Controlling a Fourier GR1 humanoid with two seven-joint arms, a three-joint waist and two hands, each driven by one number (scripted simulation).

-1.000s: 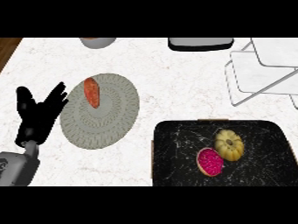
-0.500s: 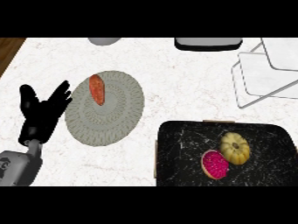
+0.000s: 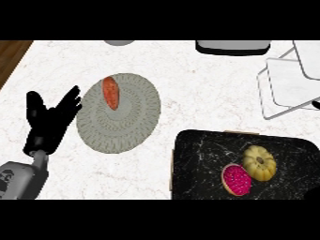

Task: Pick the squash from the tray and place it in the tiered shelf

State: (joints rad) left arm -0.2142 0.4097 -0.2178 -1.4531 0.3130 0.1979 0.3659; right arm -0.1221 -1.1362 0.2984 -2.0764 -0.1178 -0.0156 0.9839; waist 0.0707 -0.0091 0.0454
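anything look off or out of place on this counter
Nothing stands out. The squash sits on the black tray beside a pink fruit half. An orange vegetable lies within the grey plate. The white tiered shelf stands at the upper right. No spills show.

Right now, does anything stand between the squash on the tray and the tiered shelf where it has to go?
Nothing visible does. The squash lies on the black tray; only bare counter separates the tray's far edge from the tiered shelf. The pink cut fruit lies on the squash's near side, off that path.
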